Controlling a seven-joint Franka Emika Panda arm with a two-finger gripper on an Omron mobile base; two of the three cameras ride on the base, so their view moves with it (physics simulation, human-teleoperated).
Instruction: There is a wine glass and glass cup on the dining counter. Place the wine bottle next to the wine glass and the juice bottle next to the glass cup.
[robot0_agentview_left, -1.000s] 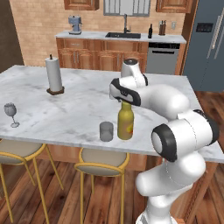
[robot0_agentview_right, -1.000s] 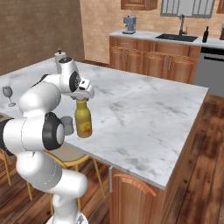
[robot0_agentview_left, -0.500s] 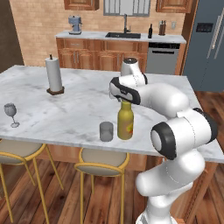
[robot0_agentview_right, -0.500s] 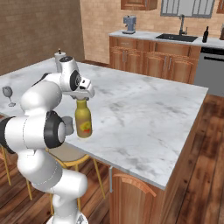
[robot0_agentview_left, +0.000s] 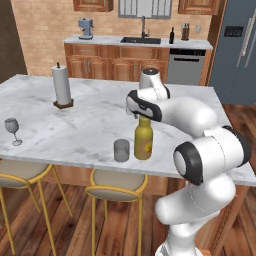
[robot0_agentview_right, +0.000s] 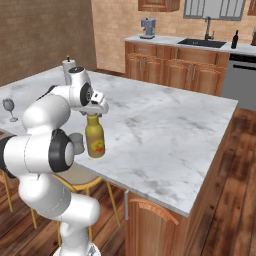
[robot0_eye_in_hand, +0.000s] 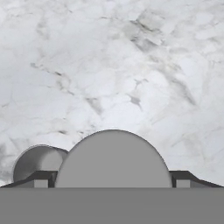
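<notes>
Near edge of the dining counter (robot0_agentview_left: 75, 135): the juice bottle (robot0_agentview_left: 143, 140) stands upright just beside the glass cup (robot0_agentview_left: 121, 150). Directly above its cap, the gripper (robot0_agentview_left: 141, 116), jaws spread apart, not clamping it. Farther left, the wine glass (robot0_agentview_left: 13, 129); beyond, a paper-towel roll (robot0_agentview_left: 62, 86).

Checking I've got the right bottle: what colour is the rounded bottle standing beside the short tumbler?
Yellow, with an olive-yellow neck: the juice bottle, clearest in the left base view.
</notes>
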